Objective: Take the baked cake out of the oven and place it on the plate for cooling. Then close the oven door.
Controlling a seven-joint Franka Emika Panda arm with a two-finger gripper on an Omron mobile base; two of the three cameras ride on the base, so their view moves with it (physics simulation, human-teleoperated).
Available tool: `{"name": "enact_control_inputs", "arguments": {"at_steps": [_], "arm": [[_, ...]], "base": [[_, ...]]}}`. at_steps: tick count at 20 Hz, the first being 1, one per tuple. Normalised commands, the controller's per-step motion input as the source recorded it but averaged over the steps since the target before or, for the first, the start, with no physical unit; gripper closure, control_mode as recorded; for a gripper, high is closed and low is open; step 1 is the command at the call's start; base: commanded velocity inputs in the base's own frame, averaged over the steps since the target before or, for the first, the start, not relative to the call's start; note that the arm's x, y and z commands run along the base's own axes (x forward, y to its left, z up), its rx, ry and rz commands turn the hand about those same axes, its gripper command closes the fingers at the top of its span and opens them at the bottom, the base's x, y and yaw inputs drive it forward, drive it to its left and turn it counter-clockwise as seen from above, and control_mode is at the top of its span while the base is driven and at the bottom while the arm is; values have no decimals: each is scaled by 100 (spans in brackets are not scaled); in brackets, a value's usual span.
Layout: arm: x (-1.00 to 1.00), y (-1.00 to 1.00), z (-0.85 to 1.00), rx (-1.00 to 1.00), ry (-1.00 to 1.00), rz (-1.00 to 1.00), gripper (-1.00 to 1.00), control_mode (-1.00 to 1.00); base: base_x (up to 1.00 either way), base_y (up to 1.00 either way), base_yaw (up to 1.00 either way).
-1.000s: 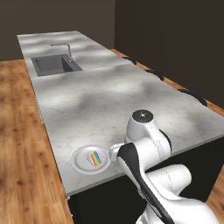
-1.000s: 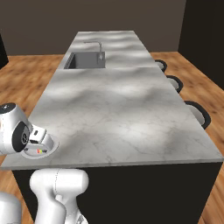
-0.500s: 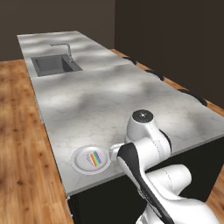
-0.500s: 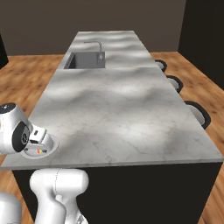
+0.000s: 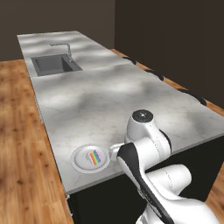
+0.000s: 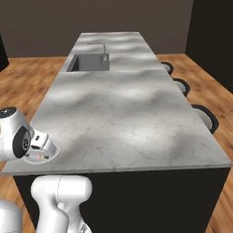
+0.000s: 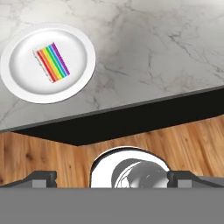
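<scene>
Hovering beside plate (image 7: 17,85) — gripper (image 7: 111,177) jaws wide, cake (image 7: 51,62) on plate.

The glossy white rounded arm (image 5: 151,153) has bulbous segments. A dark round cap tops one joint, and a black band runs along a link. The gripper's (image 7: 112,178) small tips are dark grey.

You'll find the cake (image 7: 52,61) lying on the plate (image 7: 83,48) at the hand view's upper left, near the counter's (image 7: 166,48) edge; the sink (image 5: 56,65) sits upper left in the left base view.
</scene>
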Motion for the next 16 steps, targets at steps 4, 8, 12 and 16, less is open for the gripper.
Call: {"name": "enact_control_inputs", "arguments": {"at_steps": [4, 8, 12, 16], "arm": [[0, 0, 0, 0, 0, 0, -100, 100], [0, 0, 0, 0, 0, 0, -100, 100], [0, 0, 0, 0, 0, 0, -100, 100], [0, 0, 0, 0, 0, 0, -100, 100]], "base": [[-64, -2, -14], [-49, 0, -35], [-16, 1, -57], [-10, 4, -71]]}}
